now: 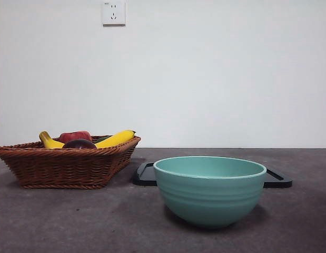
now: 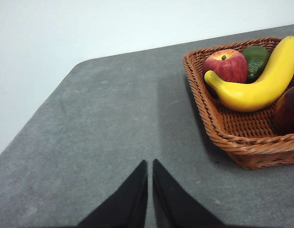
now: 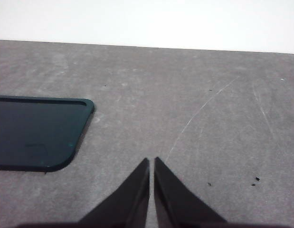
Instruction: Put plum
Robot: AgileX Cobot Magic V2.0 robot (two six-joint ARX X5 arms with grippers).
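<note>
Plum (image 1: 79,143) is sitting in the wicker basket (image 1: 68,167), mostly hidden behind the front rim in the front view, only its dark top showing; in the left wrist view it is getting cut off at the frame edge (image 2: 289,110), just a maroon sliver. Red apple (image 2: 227,65), banana (image 2: 260,83) and a green fruit (image 2: 256,59) are lying beside it; the green one is barely showing in the front view, tucked behind the banana, too hidden to identify. Front view is showing a second yellow tip (image 1: 47,140), but whether it is the same banana is unclear. Teal bowl (image 1: 210,191) is standing in front of a dark tray (image 1: 147,174), covering most of it; bowl interior is partly visible. Right wrist view is showing only a corner of the tray (image 3: 37,133), no bowl. Left end effector (image 2: 150,164) is hovering over bare surface (image 2: 99,123) near the basket, jaws nearly touching, holding nothing. Right end effector (image 3: 152,161) is hanging likewise, pinched narrow, empty. Neither arm is appearing in the front view.
</note>
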